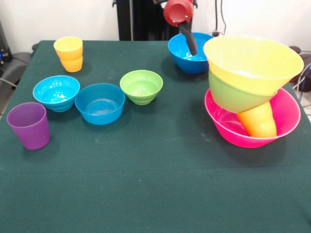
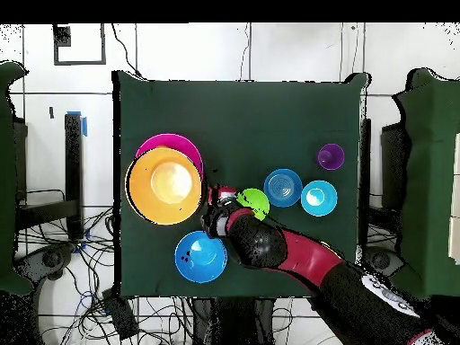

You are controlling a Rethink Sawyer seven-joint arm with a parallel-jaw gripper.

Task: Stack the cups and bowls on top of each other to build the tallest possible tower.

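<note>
The tower stands at the right: a large pink bowl [image 1: 286, 114] holds an upturned orange cup [image 1: 260, 124], with a green bowl [image 1: 231, 97] and a large orange bowl [image 1: 252, 60] leaning on top. From above, the orange bowl [image 2: 164, 184] covers most of the pink bowl [image 2: 175, 139]. My gripper [image 1: 190, 44] hangs in front of the medium blue bowl [image 1: 187, 60], left of the tower, and nothing shows in its grasp. In the overhead view the gripper [image 2: 216, 212] sits between the tower and the small green bowl [image 2: 256, 203], beside the medium blue bowl [image 2: 200, 256].
On the left stand a yellow cup [image 1: 68, 53], a cyan bowl [image 1: 56, 92], a small blue bowl [image 1: 100, 103], a small green bowl [image 1: 141, 86] and a purple cup [image 1: 29, 125]. My arm [image 2: 296, 256] hides the yellow cup from above.
</note>
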